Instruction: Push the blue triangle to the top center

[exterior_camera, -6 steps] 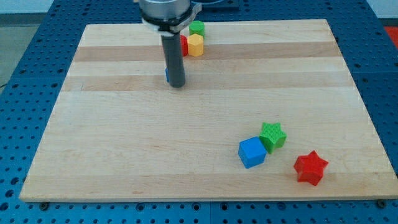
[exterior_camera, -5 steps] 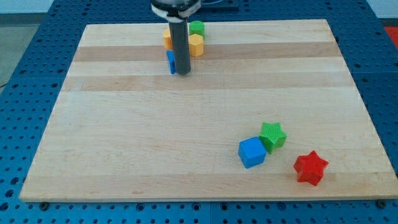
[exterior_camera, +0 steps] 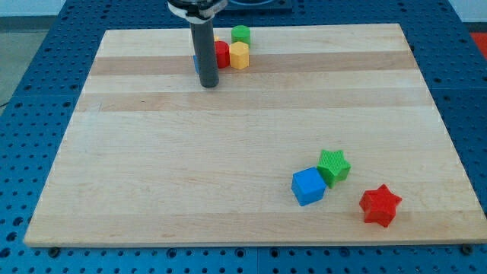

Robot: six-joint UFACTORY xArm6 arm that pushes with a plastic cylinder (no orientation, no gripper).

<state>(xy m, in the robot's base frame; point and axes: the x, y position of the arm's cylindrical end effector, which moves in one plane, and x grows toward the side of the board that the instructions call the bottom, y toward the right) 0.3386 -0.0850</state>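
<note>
The dark rod comes down from the view's top, and my tip point(exterior_camera: 208, 84) rests on the board in the upper middle, left of centre. The blue triangle point(exterior_camera: 195, 62) shows only as a thin blue sliver at the rod's left edge, just above my tip; the rod hides the rest. It sits against the left side of a cluster near the board's top edge: a red block point(exterior_camera: 222, 54), a yellow block point(exterior_camera: 239, 55) and a green block point(exterior_camera: 241, 34).
A blue cube point(exterior_camera: 308, 186), a green star point(exterior_camera: 333, 167) and a red star point(exterior_camera: 380, 205) lie at the lower right of the wooden board point(exterior_camera: 137, 190). Blue pegboard surrounds the board.
My tip has moved toward the view's top and slightly left. The blue triangle has slid up with it, next to the red block. The orange block seen earlier is now mostly hidden.
</note>
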